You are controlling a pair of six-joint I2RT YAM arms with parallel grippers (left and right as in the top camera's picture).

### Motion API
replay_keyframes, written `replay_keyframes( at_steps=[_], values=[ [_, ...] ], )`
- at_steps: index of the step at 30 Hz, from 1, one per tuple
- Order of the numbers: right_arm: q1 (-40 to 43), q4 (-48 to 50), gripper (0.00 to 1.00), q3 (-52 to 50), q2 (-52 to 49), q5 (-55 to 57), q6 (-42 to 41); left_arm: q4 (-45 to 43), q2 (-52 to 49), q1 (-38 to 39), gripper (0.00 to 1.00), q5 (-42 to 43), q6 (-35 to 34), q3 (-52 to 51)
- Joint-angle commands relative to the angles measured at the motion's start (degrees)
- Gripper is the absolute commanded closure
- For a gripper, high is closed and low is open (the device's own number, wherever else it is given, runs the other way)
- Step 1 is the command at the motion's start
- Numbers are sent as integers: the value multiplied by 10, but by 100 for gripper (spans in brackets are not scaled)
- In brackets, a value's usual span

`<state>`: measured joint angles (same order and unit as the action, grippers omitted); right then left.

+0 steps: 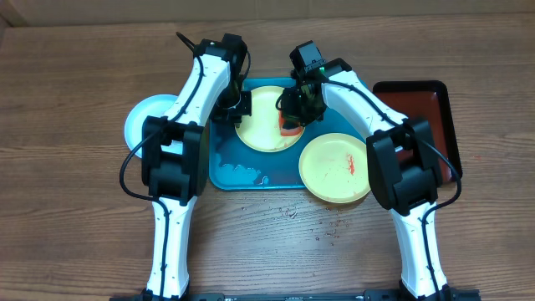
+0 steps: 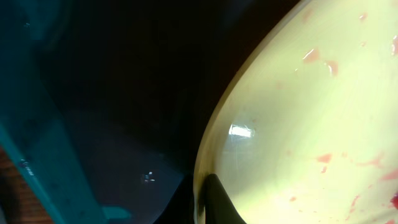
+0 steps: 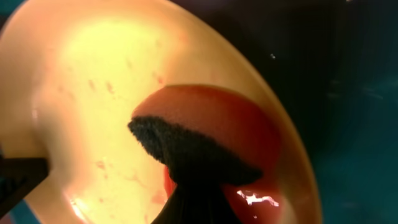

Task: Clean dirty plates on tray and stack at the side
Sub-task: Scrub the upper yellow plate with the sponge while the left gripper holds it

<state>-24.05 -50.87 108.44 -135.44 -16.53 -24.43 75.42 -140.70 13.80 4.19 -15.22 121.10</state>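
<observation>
White plate [image 1: 146, 117] seen on table [image 1: 84, 234], just left of teal tray [image 1: 242, 174], partly hidden by left arm. Left gripper [image 1: 236, 107] clamped on left rim of centre plate [image 1: 266, 125]; one finger [image 2: 219, 200] seen at rim. Centre plate, yellow-green, lying in teal tray, red smears noted. Right gripper [image 1: 292, 113] closed on sponge [image 1: 289, 127], which is pressed on the plate's right side. Second yellow-green plate [image 1: 334, 169], red-smeared, laid over tray's right edge. Dark red tray [image 1: 426, 104] placed far right.
</observation>
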Motion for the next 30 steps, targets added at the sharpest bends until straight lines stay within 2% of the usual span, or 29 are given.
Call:
replay_keyframes(
  at_steps=[1,10,15,18,23,27,30],
  values=[
    [-31,28,96,-5,-49,-68,-15,-2,-6,-3,96,-7,39,-15],
    [-45,20,96,-3,-49,-122,-18,-5,-6,-3,96,30,41,-15],
    [-42,-52,96,8,-48,-138,62,-2,-6,-3,96,33,41,-15],
    [-36,-118,96,31,-48,-90,96,-2,-6,-3,96,33,41,-15],
    [-28,-196,96,92,-48,34,99,1,-6,-4,96,33,41,-15],
    [-24,-205,96,136,-48,103,94,6,-6,-5,96,36,47,-15],
    [-23,-185,96,143,-48,136,79,6,-6,-11,96,103,99,-15]
  ],
)
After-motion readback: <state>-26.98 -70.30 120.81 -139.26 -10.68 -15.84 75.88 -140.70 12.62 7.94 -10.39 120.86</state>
